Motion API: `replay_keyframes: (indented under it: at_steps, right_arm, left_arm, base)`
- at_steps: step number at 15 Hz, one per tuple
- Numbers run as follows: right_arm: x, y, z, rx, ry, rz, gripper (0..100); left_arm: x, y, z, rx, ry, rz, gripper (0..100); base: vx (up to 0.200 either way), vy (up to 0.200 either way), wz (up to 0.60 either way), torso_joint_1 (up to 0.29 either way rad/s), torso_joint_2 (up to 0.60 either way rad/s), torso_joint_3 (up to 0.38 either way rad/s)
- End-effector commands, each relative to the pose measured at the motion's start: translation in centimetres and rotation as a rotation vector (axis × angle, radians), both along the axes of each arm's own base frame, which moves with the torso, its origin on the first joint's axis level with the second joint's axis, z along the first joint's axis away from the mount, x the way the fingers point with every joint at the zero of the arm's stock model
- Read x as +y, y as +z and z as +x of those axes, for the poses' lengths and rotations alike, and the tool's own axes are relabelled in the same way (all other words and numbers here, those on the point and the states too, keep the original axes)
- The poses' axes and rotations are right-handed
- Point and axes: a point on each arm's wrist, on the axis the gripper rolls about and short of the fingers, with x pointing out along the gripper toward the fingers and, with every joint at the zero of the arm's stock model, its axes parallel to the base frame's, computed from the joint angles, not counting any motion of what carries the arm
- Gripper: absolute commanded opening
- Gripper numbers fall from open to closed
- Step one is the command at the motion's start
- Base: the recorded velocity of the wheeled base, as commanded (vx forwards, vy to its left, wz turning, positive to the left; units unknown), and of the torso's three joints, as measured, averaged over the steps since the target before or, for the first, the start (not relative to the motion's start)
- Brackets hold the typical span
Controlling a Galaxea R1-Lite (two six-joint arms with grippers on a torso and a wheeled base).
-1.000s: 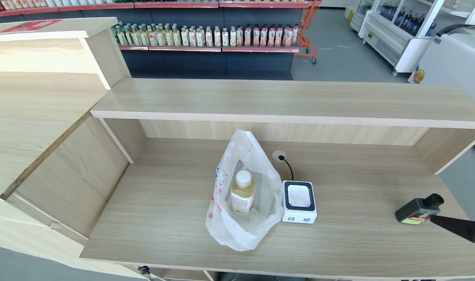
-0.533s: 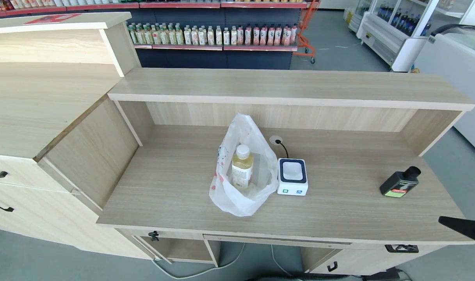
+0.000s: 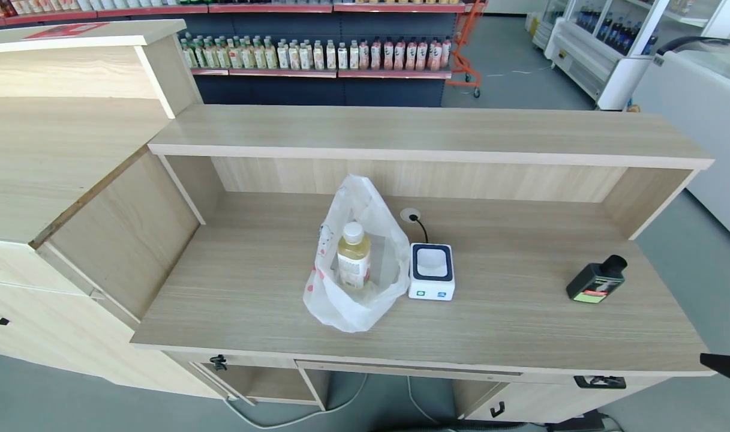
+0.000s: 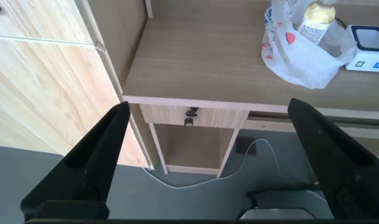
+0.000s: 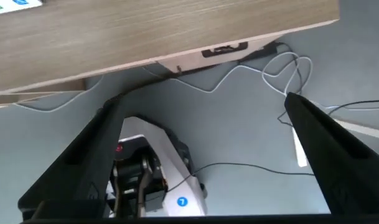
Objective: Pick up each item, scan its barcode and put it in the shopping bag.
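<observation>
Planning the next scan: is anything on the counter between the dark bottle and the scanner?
Nothing visible. Bare counter lies between the dark bottle and the scanner. The shopping bag stands beyond the scanner, on its far side from the bottle.

I have the bag (image 3: 341, 300) on the counter (image 3: 520, 324), a bottle (image 3: 353, 258) inside and the scanner (image 3: 432, 279) just right. A second bottle (image 3: 595, 281) stands well right.

Right gripper (image 3: 727, 367) tip recorded at counter (image 3: 520, 336) front right corner, dark bottle (image 3: 595, 280) stood upright beyond it, well apart, scanner (image 3: 432, 272) farther to its left, shopping bag (image 3: 341, 306) just beside scanner, yellow drink bottle (image 3: 353, 257) stood upright inside.
</observation>
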Motion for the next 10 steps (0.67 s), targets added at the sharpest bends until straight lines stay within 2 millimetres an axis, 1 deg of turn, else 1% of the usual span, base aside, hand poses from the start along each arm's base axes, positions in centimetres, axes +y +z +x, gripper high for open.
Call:
replay_keyframes:
  at_steps: [1, 6, 10]
  right_arm:
    - [-2.2, -1.3, 1.1, 0.122, -0.042, -0.049, 100]
    - [-3.7, -1.7, 3.4, 0.240, -0.010, -0.161, 100]
    - [-4.9, -1.8, 6.0, 0.289, 0.076, -0.210, 100]
  left_arm:
    - [0.0, 0.0, 0.0, -0.001, -0.001, -0.001, 100]
    - [0.0, 0.0, 0.0, 0.001, -0.001, -0.001, 100]
    - [0.0, 0.0, 0.0, 0.003, -0.001, -0.001, 100]
  base:
    - [0.000, -0.200, 0.00, 0.007, 0.00, 0.012]
    - [0.000, -0.200, 0.00, 0.003, 0.00, 0.001]
    - [0.000, -0.200, 0.00, 0.004, 0.00, 0.002]
